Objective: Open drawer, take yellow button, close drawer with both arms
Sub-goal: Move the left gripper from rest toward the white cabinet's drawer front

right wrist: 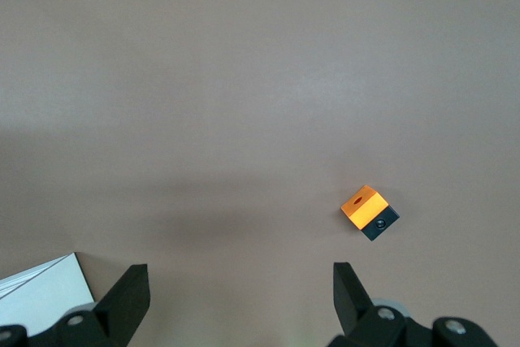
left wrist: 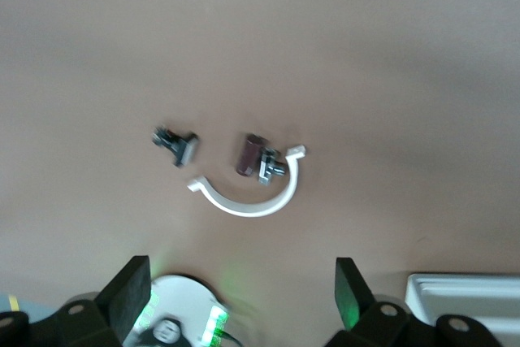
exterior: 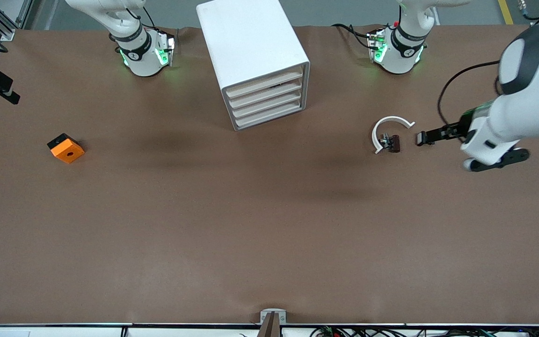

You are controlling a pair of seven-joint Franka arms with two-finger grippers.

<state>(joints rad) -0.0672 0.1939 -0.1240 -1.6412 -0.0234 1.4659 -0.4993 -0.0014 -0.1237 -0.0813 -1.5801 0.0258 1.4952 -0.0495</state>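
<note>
The white cabinet (exterior: 255, 56) stands at the table's middle, close to the robots' bases. Its uppermost drawer (exterior: 265, 83) is shut, like the three below it. The button is hidden. My left gripper (left wrist: 240, 275) hangs open and empty in the air over the left arm's end of the table. The left arm (exterior: 508, 117) reaches in there, beside a white C-shaped ring (exterior: 391, 128). My right gripper (right wrist: 240, 274) is open and empty, high over the right arm's end of the table. It is at the left edge of the front view.
An orange square block with a hole (exterior: 66, 148) (right wrist: 370, 210) lies toward the right arm's end. A small brown and metal part (exterior: 390, 142) (left wrist: 253, 157) sits inside the ring (left wrist: 248, 201). A small black clip (exterior: 421, 138) (left wrist: 176, 144) lies beside it.
</note>
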